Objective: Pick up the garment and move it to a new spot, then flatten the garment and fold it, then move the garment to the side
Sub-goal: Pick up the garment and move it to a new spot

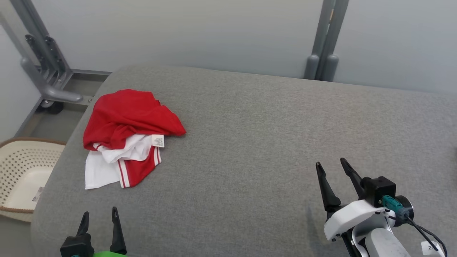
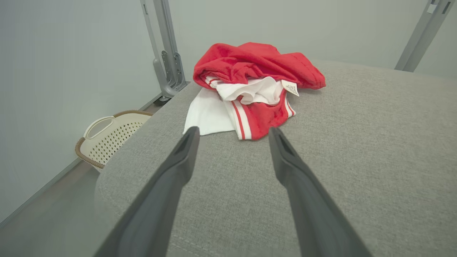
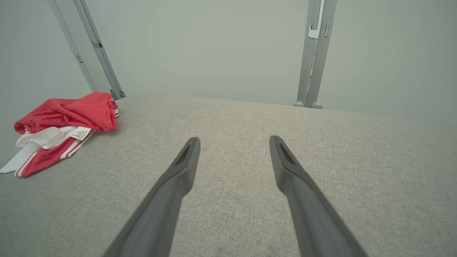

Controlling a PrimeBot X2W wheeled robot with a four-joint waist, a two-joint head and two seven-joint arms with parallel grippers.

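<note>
The left gripper point(image 1: 100, 210) is held low over the near left corner of the grey fabric-covered bed point(image 1: 250, 142), with its two dark fingers spread apart, empty, and aimed at the far side. The right gripper point(image 1: 330, 162) is held over the bed's near right part, likewise spread and empty. The crumpled red-and-white fabric garment point(image 1: 128, 121) is heaped by the bed's left edge. Its long axis is laid far to near, with the red bulk at the far end and the white striped hem towards the near edge.
</note>
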